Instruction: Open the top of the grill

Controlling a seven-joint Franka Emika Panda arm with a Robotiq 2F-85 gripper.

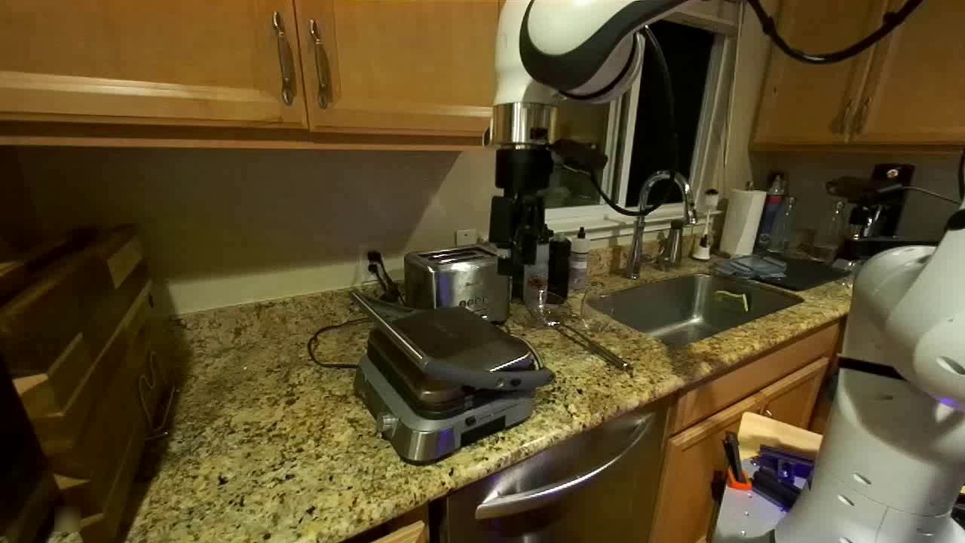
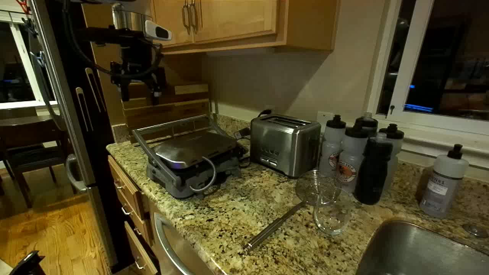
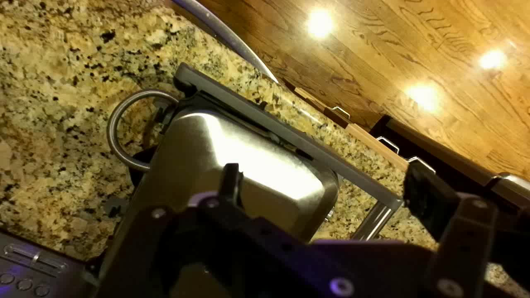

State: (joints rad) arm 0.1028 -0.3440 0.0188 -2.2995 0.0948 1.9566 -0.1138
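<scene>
The grill (image 1: 452,434) stands on the granite counter. Its top (image 1: 460,339) is down on the base; the top also shows in an exterior view (image 2: 195,147) and in the wrist view (image 3: 248,165). The silver handle bar (image 2: 172,124) stands raised above the lid on two grey side arms. In the wrist view the bar (image 3: 372,221) lies below and between the spread fingers. My gripper (image 2: 140,97) is open and empty, pointing down above the handle, apart from it. It also shows in an exterior view (image 1: 516,264) and in the wrist view (image 3: 327,186).
A steel toaster (image 2: 284,143) stands beside the grill. Several bottles (image 2: 349,156), a drinking glass (image 2: 332,214) and a long metal utensil (image 2: 273,227) are further along, near the sink (image 1: 693,302). Wall cabinets (image 1: 392,60) hang above. A wooden box stack (image 1: 83,362) stands at the counter's end.
</scene>
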